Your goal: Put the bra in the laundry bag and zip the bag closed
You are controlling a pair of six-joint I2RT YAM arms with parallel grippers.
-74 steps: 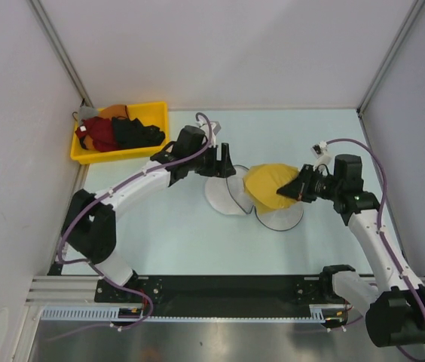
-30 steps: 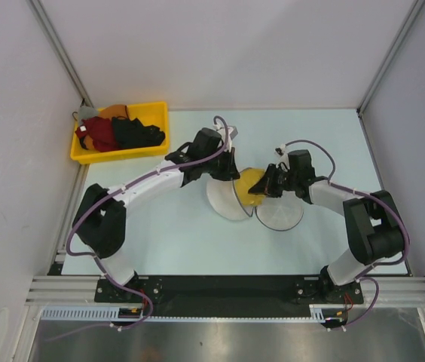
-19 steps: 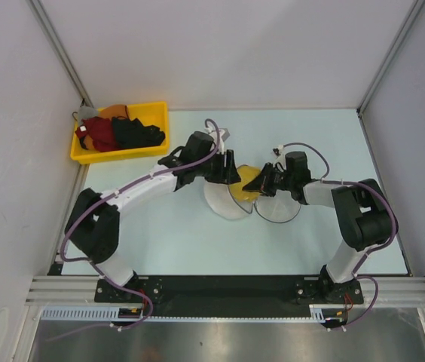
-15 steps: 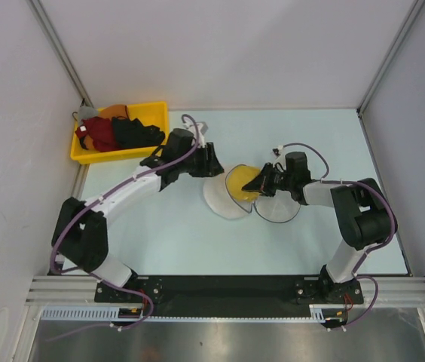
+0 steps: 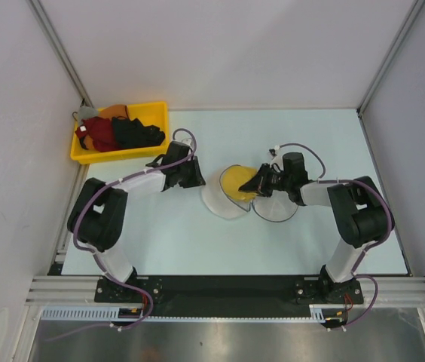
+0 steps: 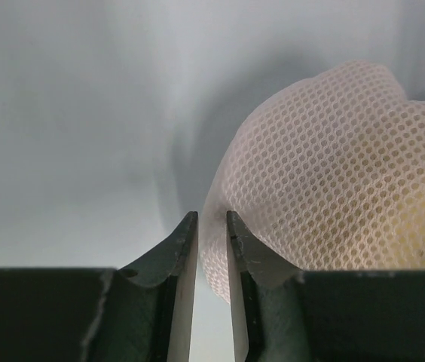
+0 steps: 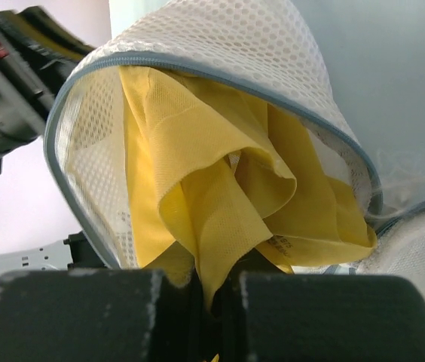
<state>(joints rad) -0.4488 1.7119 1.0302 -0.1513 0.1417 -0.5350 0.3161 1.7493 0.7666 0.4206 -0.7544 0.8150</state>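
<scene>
The laundry bag [image 5: 224, 200] lies open mid-table, a white mesh clamshell with a grey rim; its left half [image 7: 235, 38] stands tilted up, and the other half [image 5: 276, 210] lies flat. The yellow bra [image 5: 236, 179] is bunched inside the raised half [image 7: 220, 181]. My right gripper [image 5: 253, 185] reaches in from the right and is shut on a fold of the bra [image 7: 216, 275]. My left gripper [image 5: 199, 179] sits just left of the bag, its fingertips at the bag's edge. Its jaws stand a narrow gap apart [image 6: 211, 215], with the mesh dome [image 6: 333, 173] right beyond the tips.
A yellow bin [image 5: 118, 156] with red, black and orange garments [image 5: 118, 132] stands at the back left. White walls close the table at the back and on both sides. The left arm [image 7: 9, 90] shows behind the bag in the right wrist view.
My left gripper let go of the bag's raised half and drew back to the left, its jaws narrowing again. The right gripper stayed shut on the bra inside the bag.
</scene>
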